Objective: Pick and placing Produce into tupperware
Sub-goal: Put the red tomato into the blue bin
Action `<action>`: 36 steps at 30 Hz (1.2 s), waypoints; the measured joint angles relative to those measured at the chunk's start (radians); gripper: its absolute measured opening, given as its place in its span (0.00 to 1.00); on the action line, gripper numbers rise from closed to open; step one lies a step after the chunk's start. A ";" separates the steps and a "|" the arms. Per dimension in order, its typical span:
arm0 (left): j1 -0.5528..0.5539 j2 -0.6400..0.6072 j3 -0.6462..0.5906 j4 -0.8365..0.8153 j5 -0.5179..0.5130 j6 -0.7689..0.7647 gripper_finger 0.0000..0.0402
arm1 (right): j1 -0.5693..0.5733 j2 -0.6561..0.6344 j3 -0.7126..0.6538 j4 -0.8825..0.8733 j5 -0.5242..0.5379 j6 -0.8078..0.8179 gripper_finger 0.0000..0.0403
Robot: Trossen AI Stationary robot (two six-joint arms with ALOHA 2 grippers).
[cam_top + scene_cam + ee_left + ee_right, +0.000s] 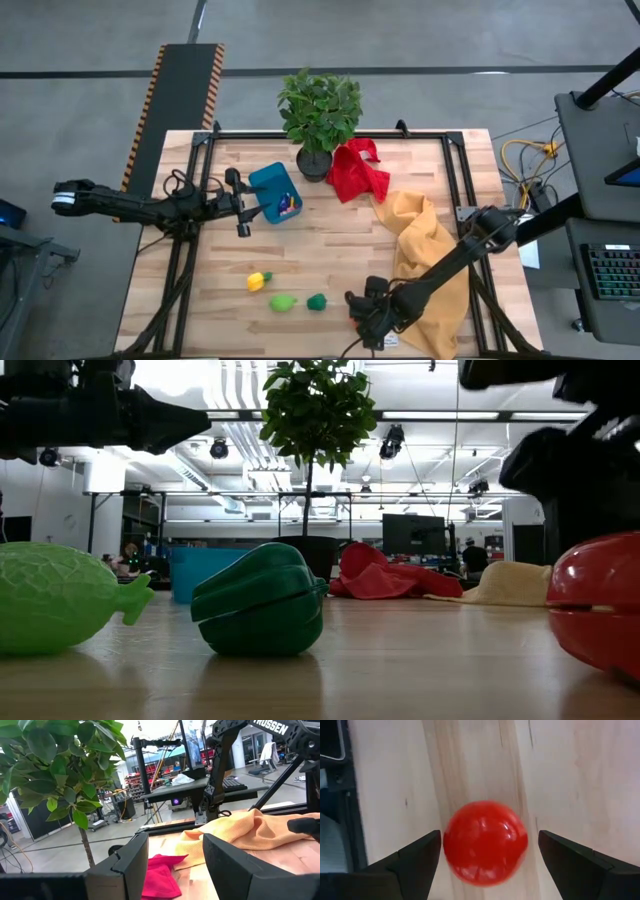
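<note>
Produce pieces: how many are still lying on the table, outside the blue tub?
4: a yellow piece, a light green piece and a dark green pepper near the front edge, and a red piece beneath the open right tool. The cloths could hide others.

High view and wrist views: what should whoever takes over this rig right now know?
Right pincer: open, straddling the round red toy fruit at the near table edge, not closed on it.
Left pincer: open, empty, beside the bright blue plastic tub.
Done: some dark blue and pinkish produce is in the tub.
Left: the red fruit, yellow piece, light green piece, dark green pepper.
</note>
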 joint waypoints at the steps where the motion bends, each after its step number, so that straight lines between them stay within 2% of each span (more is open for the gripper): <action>1: 0.000 0.000 0.000 0.000 0.000 0.000 0.43 | 0.000 0.004 0.000 0.000 -0.004 0.000 0.81; 27: 0.000 0.009 0.000 0.000 -0.001 0.000 0.43 | 0.000 0.052 0.000 0.025 0.007 -0.003 0.80; 30: 0.000 0.010 0.000 0.000 -0.001 0.000 0.43 | 0.000 0.051 0.000 0.021 0.006 -0.002 0.77; 36: 0.000 0.010 0.000 -0.001 -0.001 0.000 0.43 | -0.001 0.049 0.000 0.009 0.005 -0.002 0.62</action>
